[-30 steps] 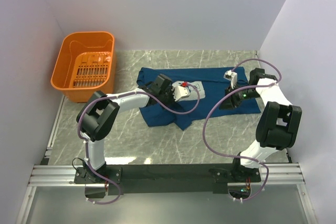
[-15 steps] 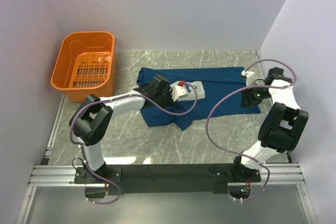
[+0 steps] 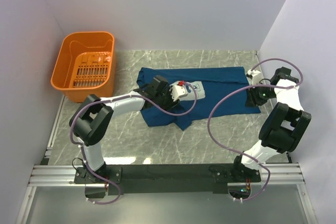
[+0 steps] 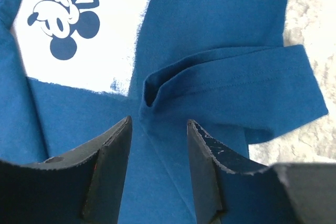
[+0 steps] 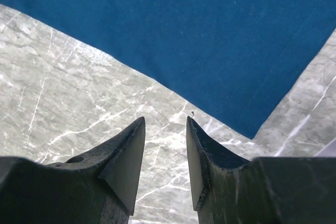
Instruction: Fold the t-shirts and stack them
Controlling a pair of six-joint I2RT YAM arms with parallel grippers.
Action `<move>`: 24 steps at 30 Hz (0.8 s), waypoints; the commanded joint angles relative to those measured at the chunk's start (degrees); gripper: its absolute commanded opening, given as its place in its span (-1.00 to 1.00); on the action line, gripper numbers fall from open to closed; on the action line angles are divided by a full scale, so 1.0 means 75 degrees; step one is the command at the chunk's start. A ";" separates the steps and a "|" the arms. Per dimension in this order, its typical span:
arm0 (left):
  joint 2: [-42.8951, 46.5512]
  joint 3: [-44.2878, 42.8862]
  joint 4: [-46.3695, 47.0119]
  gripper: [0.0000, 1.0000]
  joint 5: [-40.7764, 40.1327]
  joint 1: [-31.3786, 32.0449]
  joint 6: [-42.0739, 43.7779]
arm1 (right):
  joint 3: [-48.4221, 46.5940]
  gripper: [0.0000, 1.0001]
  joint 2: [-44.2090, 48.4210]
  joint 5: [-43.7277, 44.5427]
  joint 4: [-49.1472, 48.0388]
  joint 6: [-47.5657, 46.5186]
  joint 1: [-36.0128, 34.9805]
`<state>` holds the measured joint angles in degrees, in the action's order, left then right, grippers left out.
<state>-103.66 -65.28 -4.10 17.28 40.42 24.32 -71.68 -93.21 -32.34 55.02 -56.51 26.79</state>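
Left wrist view: cartoon print (image 4: 68,30) on t-shirt (image 4: 220,35) cut off at top edge. Overhead: left gripper (image 3: 185,93) hides pt of print; print detail too small to tell.

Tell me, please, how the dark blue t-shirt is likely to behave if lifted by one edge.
Probably floppy: the t-shirt lies in soft folds, a hemmed flap doubled over. Likely light, being thin cloth. Pushed, it would probably bunch on the table.

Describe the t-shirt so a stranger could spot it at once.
On the grey marble table, right of the orange basket, a dark blue t-shirt lies spread out. It is the only cloth there, marked by a white patch with a cartoon mouse.
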 commanded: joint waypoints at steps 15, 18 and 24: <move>-0.0864 -0.1328 -0.0379 -0.99 0.0099 0.0024 -0.0090 | 0.0194 -0.10 0.0029 0.0150 0.0385 -0.0830 0.0003; -0.0419 -0.0989 -0.0333 -0.99 0.0017 0.0024 -0.0171 | 0.0323 -0.03 0.0123 0.0385 0.0480 -0.1826 0.0166; 0.0391 -0.0274 -0.0168 -0.99 0.0075 0.0013 -0.0593 | 0.0101 0.09 -0.0099 0.0549 0.1239 -0.4579 0.0893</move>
<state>-105.14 -68.20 -6.90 16.91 40.42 22.41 -69.56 -93.27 -29.43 59.55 -77.28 31.20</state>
